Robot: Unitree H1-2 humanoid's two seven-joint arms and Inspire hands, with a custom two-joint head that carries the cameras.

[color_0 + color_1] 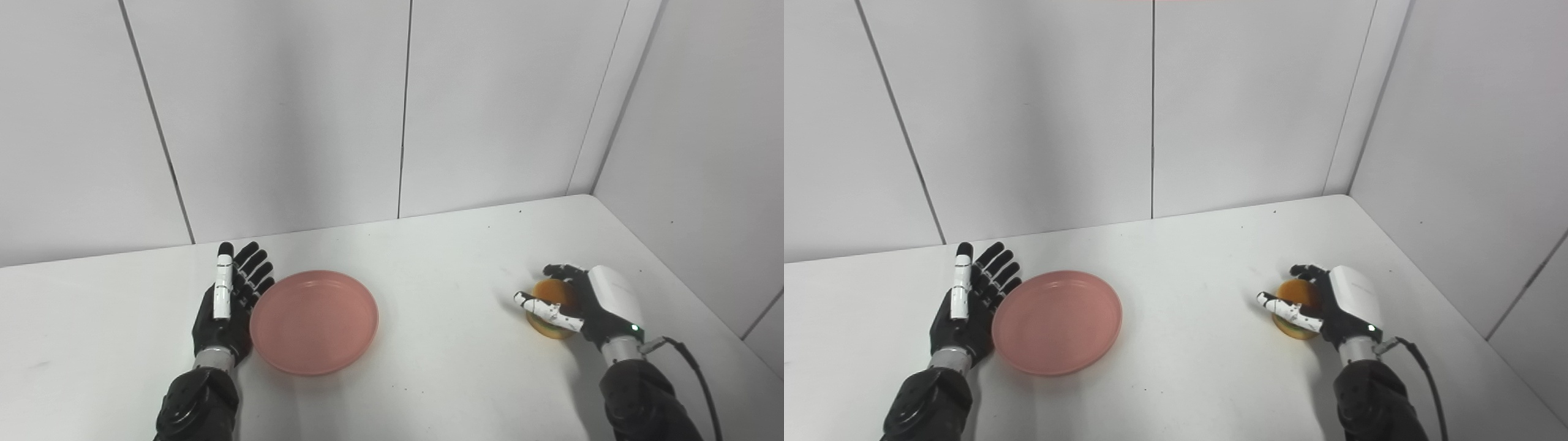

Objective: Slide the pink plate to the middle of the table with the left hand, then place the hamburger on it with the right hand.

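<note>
- The pink plate (313, 321) is seen left of the table's (441, 257) middle, its left rim touched by the flat, spread left hand (225, 306).
- The hamburger (551, 306) rests on the table's right side, the right hand (588, 303) open around it.

A: What's the room like?
B: White panelled walls (275, 110) with dark vertical seams meet in a corner on the right.
A: Furniture?
B: A white table (441, 257), evenly lit
</note>
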